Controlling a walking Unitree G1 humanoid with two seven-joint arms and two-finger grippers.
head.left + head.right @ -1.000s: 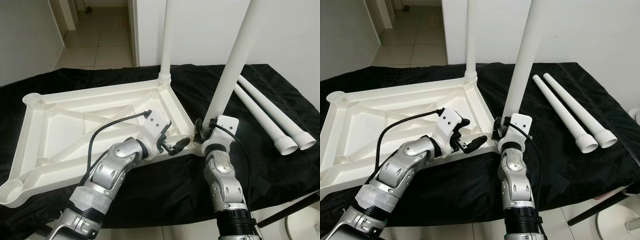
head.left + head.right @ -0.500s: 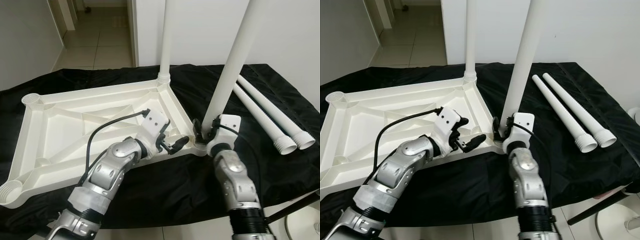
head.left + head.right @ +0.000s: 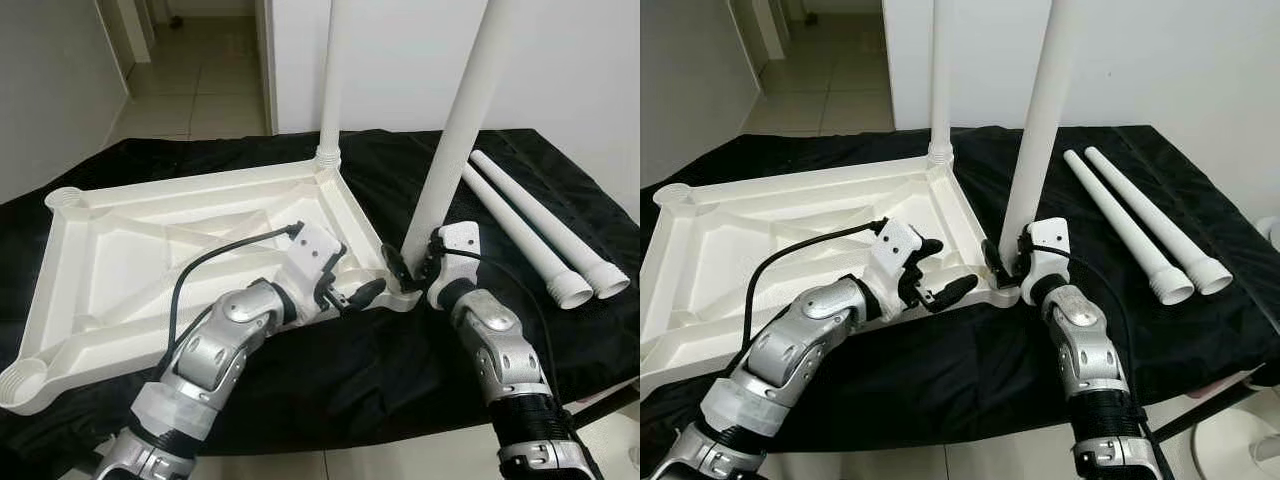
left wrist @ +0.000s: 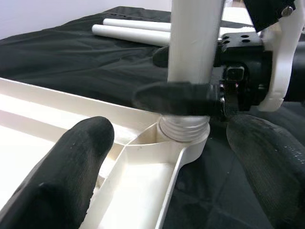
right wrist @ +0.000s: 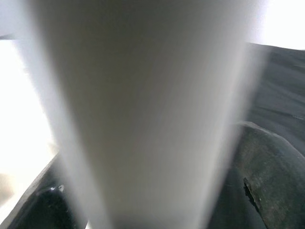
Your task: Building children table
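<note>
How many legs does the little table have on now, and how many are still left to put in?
One leg already stands in the far corner of the upside-down tabletop. The right gripper is open around a second leg, whose threaded end sits at the near corner socket, while the open left gripper hovers at the rim. Two spare legs lie on the black cloth, and two sockets are empty.

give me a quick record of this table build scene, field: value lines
surface: black cloth
tabletop: white tabletop, lying underside up
fitted leg: far leg, upright in far corner socket
leg in work: near leg, threaded end at near corner socket
right gripper: open around near leg, low down
left gripper: open, beside that corner
spare legs: two, lying on cloth
</note>
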